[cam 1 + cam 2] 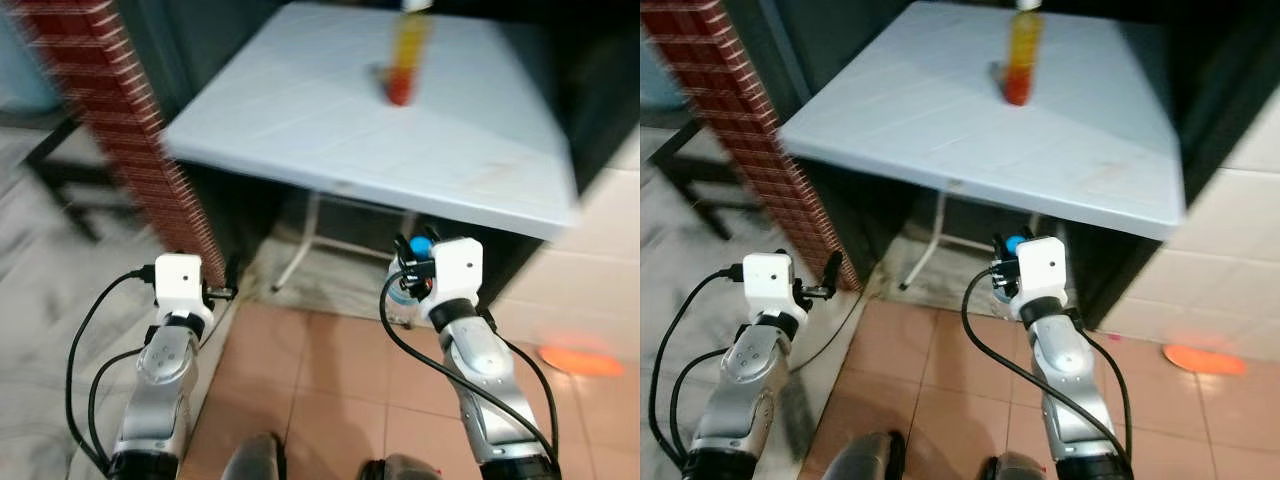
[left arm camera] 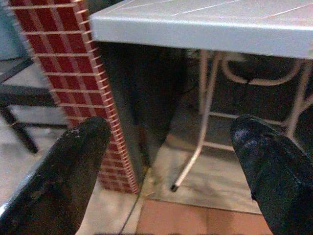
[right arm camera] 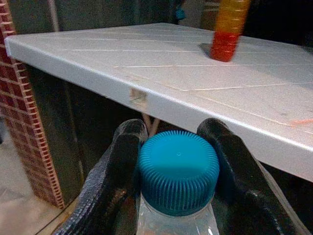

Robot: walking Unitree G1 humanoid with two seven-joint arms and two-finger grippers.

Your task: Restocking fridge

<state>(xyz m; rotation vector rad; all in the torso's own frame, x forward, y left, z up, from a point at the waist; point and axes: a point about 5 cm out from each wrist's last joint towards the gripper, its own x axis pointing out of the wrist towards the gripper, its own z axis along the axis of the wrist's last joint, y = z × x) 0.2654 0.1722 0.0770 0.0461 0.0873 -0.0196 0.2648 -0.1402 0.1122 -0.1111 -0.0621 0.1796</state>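
Below table edge (image 3: 146, 100), right gripper (image 3: 177, 161) clamping blue-capped bottle (image 3: 178, 171), left gripper (image 2: 171, 156) jaws spread, brick pillar (image 2: 73, 73) beside.

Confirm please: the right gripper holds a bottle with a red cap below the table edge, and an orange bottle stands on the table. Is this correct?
Not quite. The cap is blue, not red; the right wrist view shows it clearly between the fingers of the right gripper. The rest holds: that clear bottle is held below the edge of the table, and the orange bottle stands on the table.
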